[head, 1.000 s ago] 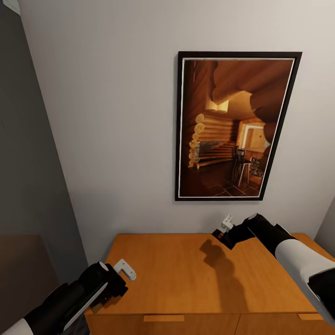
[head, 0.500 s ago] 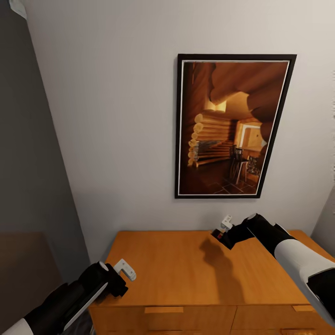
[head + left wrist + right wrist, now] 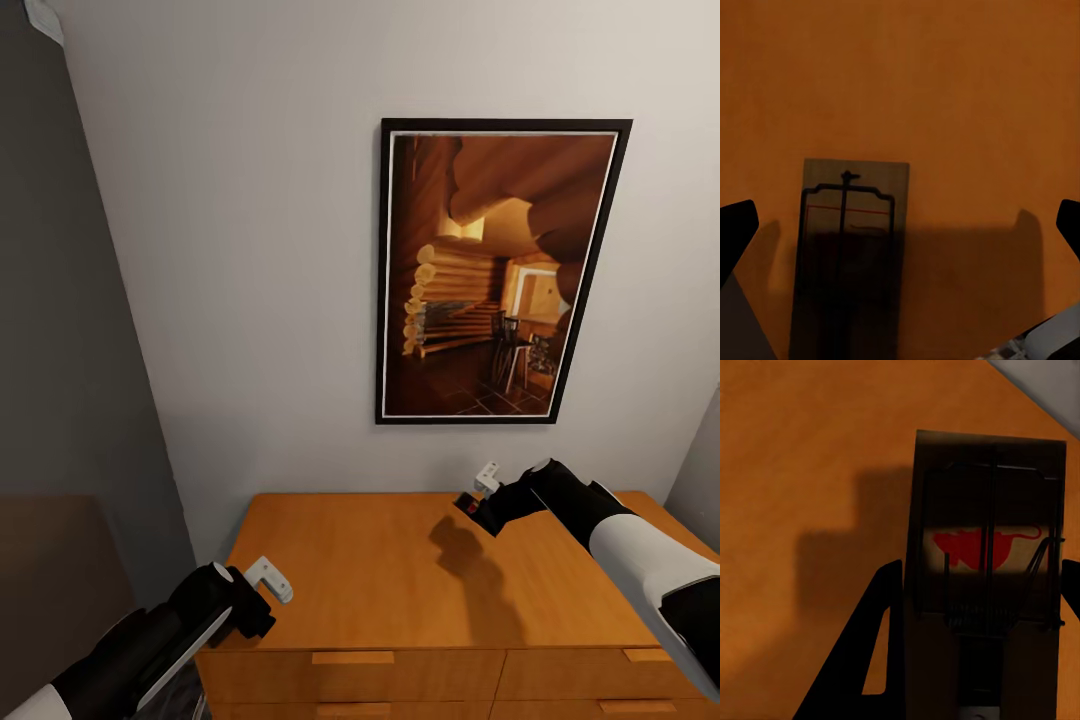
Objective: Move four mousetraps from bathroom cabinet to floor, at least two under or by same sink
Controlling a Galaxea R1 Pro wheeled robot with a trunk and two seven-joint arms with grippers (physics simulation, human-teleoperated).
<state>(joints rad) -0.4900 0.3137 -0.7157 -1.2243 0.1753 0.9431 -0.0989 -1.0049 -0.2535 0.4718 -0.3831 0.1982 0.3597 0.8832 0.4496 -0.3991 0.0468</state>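
Orange cabinet top; tan, red-marked mousetrap.

Framed log-cabin picture on a pale wall

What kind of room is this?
Probably a furnished home interior; the room type is unclear. A black-framed log-cabin picture hangs on a plain pale wall above an orange-brown wooden cabinet with drawers.
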